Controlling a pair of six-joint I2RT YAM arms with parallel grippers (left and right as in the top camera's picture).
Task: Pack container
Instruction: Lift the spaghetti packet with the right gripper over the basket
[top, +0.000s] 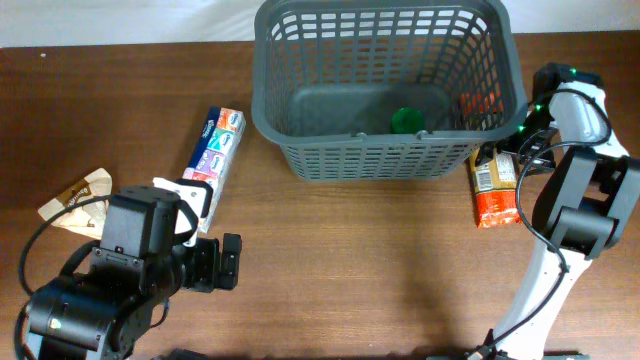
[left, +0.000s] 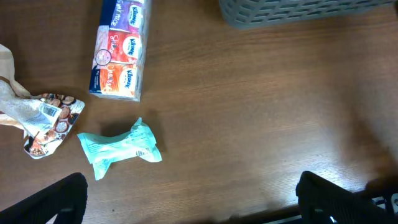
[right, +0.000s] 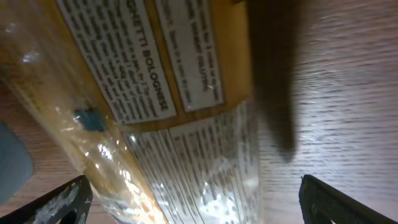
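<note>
Overhead: lattice-walled grey plastic container (top: 385, 157), left gripper (left: 191, 182) and right gripper (right: 194, 183) both spread wide, empty

The left pincer (left: 193, 208) hangs wide open over the wooden surface (left: 261, 124), w/ nothing btwn its fingers. A teal packet (left: 118, 149) lies near a Kleenex multipack (left: 118, 50), a crumpled printed pouch (left: 46, 121) beside both. One corner of the container (left: 298, 11) shows, well apart from them.
</note>
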